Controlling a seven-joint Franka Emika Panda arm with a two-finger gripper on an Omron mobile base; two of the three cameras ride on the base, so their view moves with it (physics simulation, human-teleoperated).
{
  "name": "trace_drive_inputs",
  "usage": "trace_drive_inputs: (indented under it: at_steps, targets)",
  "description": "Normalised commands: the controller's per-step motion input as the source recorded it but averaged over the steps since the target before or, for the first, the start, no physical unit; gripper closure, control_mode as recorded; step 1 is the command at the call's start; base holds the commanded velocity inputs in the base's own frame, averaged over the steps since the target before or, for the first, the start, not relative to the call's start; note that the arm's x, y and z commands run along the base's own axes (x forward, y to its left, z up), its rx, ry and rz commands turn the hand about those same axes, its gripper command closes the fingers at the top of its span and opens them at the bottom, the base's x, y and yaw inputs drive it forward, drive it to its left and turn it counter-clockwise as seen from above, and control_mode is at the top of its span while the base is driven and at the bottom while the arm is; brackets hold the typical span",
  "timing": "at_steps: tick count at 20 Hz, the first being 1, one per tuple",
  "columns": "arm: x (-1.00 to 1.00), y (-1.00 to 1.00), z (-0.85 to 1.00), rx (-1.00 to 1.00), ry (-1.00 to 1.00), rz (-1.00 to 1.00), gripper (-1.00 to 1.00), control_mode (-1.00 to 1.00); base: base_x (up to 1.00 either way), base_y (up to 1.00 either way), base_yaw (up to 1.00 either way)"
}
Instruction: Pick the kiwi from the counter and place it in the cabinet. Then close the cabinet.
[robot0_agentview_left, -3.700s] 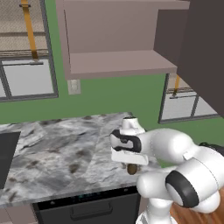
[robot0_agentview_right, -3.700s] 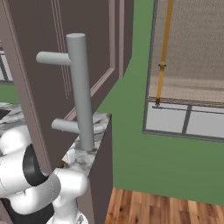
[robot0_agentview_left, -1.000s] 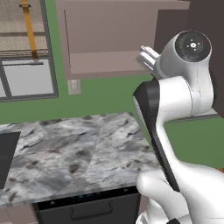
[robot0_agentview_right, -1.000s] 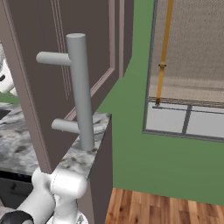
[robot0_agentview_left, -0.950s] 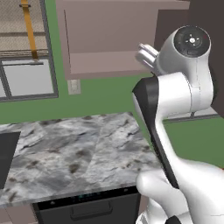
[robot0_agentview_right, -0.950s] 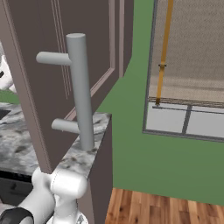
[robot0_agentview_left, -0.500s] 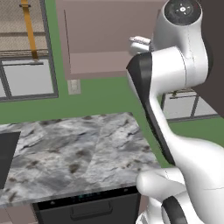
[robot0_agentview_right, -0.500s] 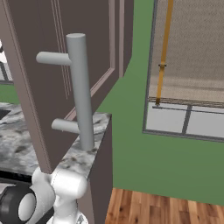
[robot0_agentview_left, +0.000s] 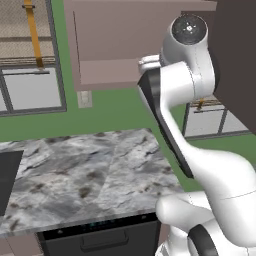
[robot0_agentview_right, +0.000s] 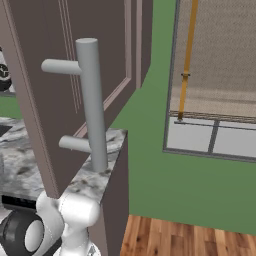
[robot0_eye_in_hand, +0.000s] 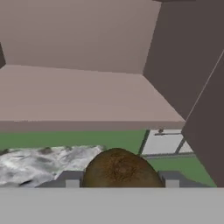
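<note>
The kiwi (robot0_eye_in_hand: 120, 168), a small olive-brown ball, sits between my two dark fingertips (robot0_eye_in_hand: 72, 180) at the bottom of the hand view, with my gripper (robot0_eye_in_hand: 121, 181) shut on it. The cabinet (robot0_eye_in_hand: 78, 94) lies straight ahead with its bare shelf floor just beyond and above the kiwi. In the left base view my arm is raised high, and the hand (robot0_agentview_left: 148, 62) reaches left at the front of the open cabinet (robot0_agentview_left: 120, 45). The cabinet door (robot0_agentview_right: 55, 75) stands swung open, with its grey bar handle (robot0_agentview_right: 92, 100) near the right base camera. The marbled counter (robot0_agentview_left: 85, 170) is far below the hand.
The open door (robot0_agentview_left: 235, 55) hangs close to the right of my arm. A wall outlet (robot0_agentview_left: 85, 98) sits under the cabinet. Mesh windows (robot0_agentview_left: 30, 45) flank it on the green wall. A dark appliance front (robot0_agentview_left: 95, 237) sits below the counter edge.
The arm has risen and swung left, bringing the hand with the kiwi up to the front of the cabinet opening. The base cameras have not shifted.
</note>
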Motion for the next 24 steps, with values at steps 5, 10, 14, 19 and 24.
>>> trace_drive_inputs:
  at_steps: [5, 10, 14, 19, 24]
  targets:
    - [0.9, -0.09, -0.02, -0.03, 0.0, 0.18, 1.0, -1.0, 0.0, 0.0, 0.0]
    - [0.93, -0.02, 0.0, 0.0, 0.02, 0.07, 1.0, -1.0, 0.0, 0.0, 0.0]
    - [0.88, 0.0, 0.0, -0.01, 0.09, 0.0, 1.0, -1.0, 0.0, 0.0, 0.0]
    - [0.75, 0.05, -0.03, -0.06, 0.05, 0.0, 1.0, -1.0, 0.0, 0.0, 0.0]
    - [0.62, 0.11, -0.2, -0.12, 0.02, 0.0, 1.0, -1.0, 0.0, 0.0, 0.0]
